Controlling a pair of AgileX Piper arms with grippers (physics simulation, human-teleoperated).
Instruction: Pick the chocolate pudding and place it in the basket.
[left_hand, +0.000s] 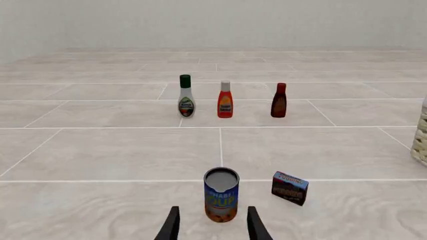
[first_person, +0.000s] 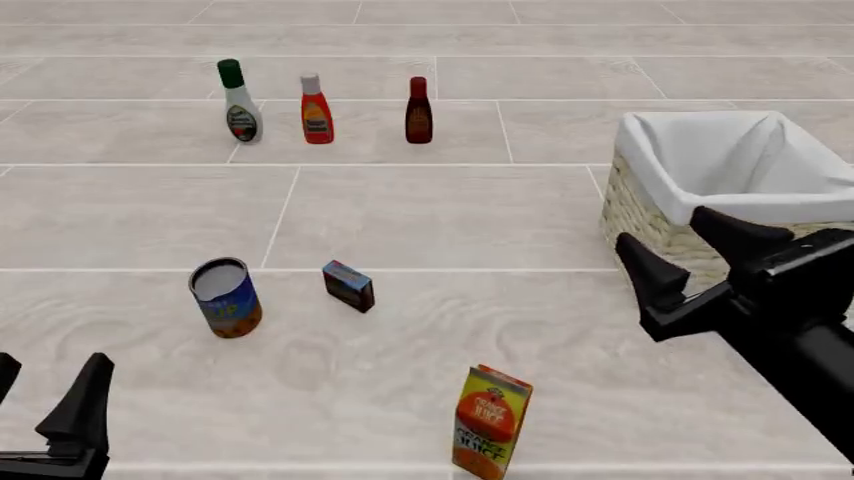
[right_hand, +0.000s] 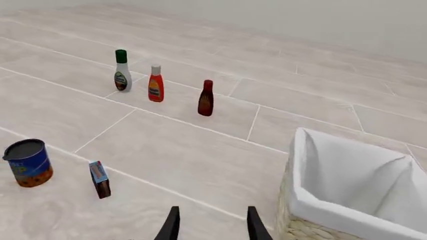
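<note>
Right claw (first_person: 678, 256) well apart from chocolate pudding (first_person: 348, 286)

two dark fingers (right_hand: 172, 226) of the right gripper (right_hand: 210, 225) are seen at the edge of the picture, spread apart with nothing between them. just beside them the basket (right_hand: 301, 200) is seen, pale and woven, with a white cloth folded over its rim. the chocolate pudding (right_hand: 100, 179) is stood on end on the pale tiled counter (right_hand: 200, 155), away from the fingers. the blue and orange can (right_hand: 28, 163) is set near it. far off, three bottles are lined up: a white bottle with a green cap (right_hand: 121, 71), an orange bottle (right_hand: 155, 84) and a dark red bottle (right_hand: 206, 98).
</note>
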